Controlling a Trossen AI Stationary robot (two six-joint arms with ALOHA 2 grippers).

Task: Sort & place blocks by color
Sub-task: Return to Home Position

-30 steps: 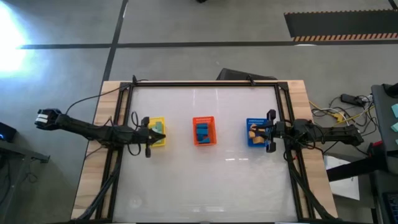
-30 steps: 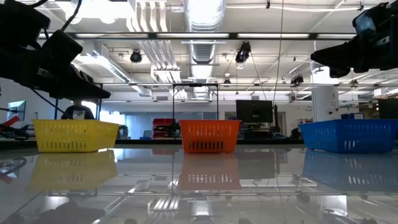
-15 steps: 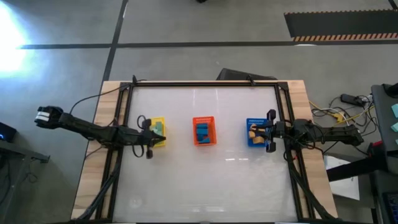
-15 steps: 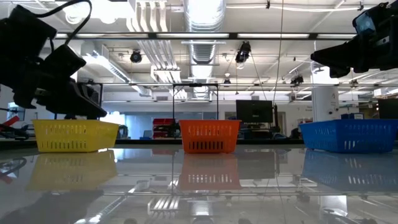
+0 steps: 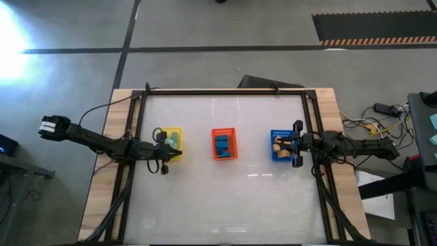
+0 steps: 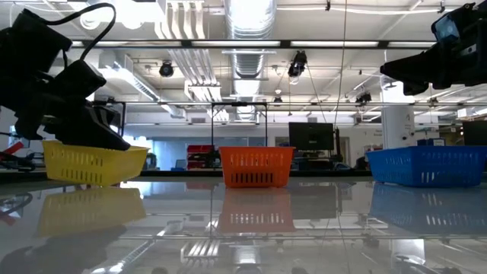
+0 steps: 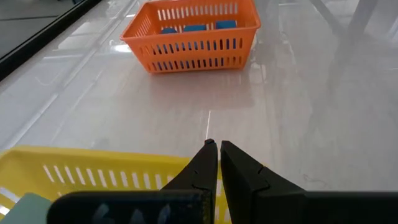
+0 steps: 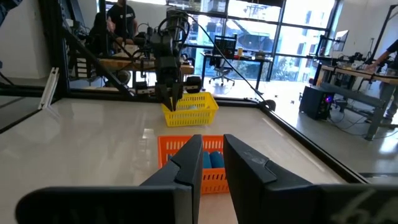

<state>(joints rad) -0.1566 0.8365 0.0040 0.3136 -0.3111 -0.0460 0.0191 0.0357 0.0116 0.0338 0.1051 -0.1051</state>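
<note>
Three slotted baskets stand in a row across the table's middle. The yellow basket (image 5: 175, 145) holds a pale teal block (image 7: 25, 205). Blue blocks (image 7: 194, 27) lie in the orange basket (image 5: 224, 144), and tan blocks (image 5: 278, 145) in the blue basket (image 5: 281, 154). My left gripper (image 7: 214, 146) is shut and slants down over the yellow basket (image 6: 91, 164), which stands tilted. My right gripper (image 8: 212, 146) is shut and level above the blue basket's right side, holding nothing. My left gripper lies with its shut fingers (image 7: 202, 171) across the rim (image 7: 124, 158) of the yellow basket's wall on the orange basket's side. It comes from the table's left, slanting down. The fingers' underside hides the touching spot. The basket sits tilted beneath them and nothing is pinched.
A black frame (image 5: 225, 92) runs round the white tabletop, with wooden edges (image 5: 113, 137) outside it. Bare tabletop (image 5: 225, 198) lies far of the baskets and more near of them. Cables (image 5: 102, 113) trail at the left. Desks and people show in the room beyond.
My left gripper has sunk and tipped further down onto the yellow basket, drawing back a little toward the table's left edge. The basket, level a second ago, now stands tilted. Both grippers have stayed shut.
</note>
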